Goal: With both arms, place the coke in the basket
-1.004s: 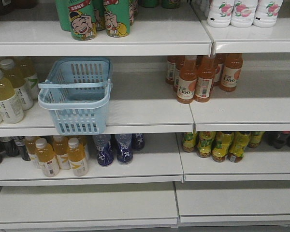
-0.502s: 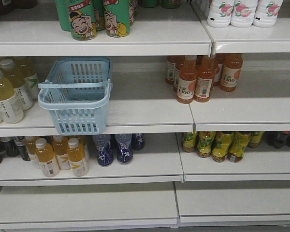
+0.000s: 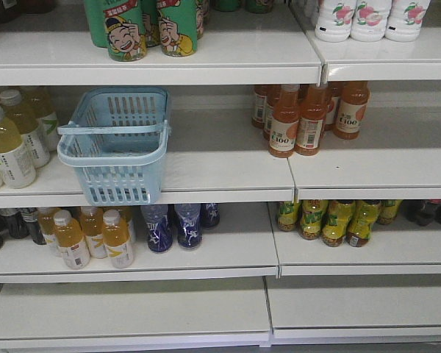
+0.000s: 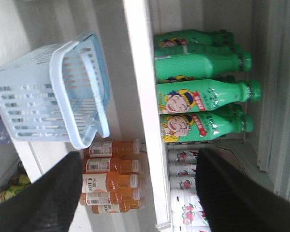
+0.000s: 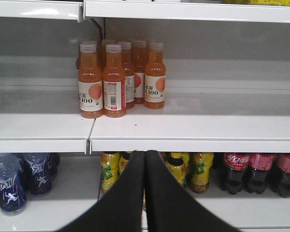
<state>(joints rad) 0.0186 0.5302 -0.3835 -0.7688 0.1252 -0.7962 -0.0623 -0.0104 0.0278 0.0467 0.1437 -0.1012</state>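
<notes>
The coke is on the lower shelf at the right. The light blue basket [image 3: 110, 157] stands empty on the middle shelf at the left, its handles folded down on the rim. In the left wrist view it appears turned sideways as the basket [image 4: 48, 92] at upper left. My left gripper [image 4: 140, 154] is open, its black fingers [image 4: 43, 198] wide apart with nothing between them, away from the basket. My right gripper [image 5: 145, 153] is shut on nothing and faces the shelf edge below the orange bottles. Neither arm shows in the front view.
Orange juice bottles [image 3: 309, 118] stand on the middle shelf at the right. Green cartoon bottles [image 3: 151, 26] and white bottles [image 3: 371, 18] fill the top shelf. Pale tea bottles [image 3: 11, 140] stand to the left of the basket. Dark plastic cola bottles [image 5: 253, 171] and yellow-green bottles [image 5: 183, 169] sit on the lower shelf.
</notes>
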